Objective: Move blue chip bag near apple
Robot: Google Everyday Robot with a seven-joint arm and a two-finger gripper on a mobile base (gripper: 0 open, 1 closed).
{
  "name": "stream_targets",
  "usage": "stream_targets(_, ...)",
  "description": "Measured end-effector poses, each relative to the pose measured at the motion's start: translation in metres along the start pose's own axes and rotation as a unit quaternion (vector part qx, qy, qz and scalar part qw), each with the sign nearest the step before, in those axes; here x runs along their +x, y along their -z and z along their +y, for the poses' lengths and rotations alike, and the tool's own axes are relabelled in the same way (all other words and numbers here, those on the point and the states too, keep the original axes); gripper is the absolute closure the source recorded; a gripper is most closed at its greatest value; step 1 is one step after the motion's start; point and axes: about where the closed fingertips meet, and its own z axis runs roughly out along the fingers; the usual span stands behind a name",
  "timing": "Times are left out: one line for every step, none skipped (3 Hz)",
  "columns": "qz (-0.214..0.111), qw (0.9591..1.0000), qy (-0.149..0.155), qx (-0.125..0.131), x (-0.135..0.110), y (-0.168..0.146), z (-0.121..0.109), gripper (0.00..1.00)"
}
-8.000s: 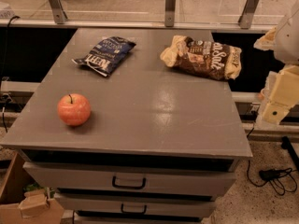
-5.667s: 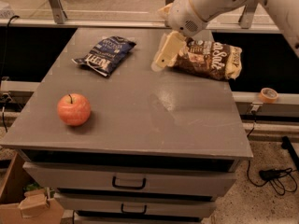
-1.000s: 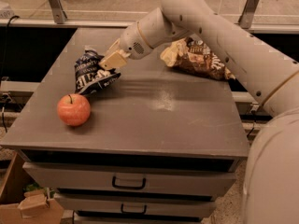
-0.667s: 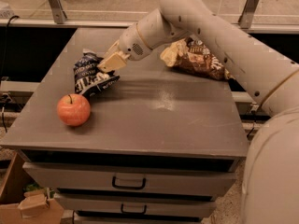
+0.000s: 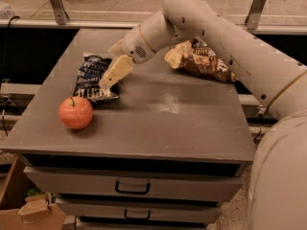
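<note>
One step is in hand: settling the blue chip bag [image 5: 91,78] beside the apple [image 5: 76,112]. My gripper [image 5: 108,79] is at the bag's edge but does not touch it. My jaws are parted. The bag lies on the worktop [image 5: 182,123] under my jaws, with the apple just in front of it. Judgement: lift straight up and avoid nudging the apple.

Crinkled blue chip bag [image 5: 90,78] lies beside apple [image 5: 76,112], gripper [image 5: 108,82] at its edge.
</note>
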Motion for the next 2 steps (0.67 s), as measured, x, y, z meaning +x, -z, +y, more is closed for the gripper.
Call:
stream_targets(0.011, 0.9985, -0.001, 0.054, 0.014, 0.031, -0.022, 0.00)
stream_targets(-0.005, 0.9894, 0.010, 0.145, 0.036, 0.100, -0.068, 0.00)
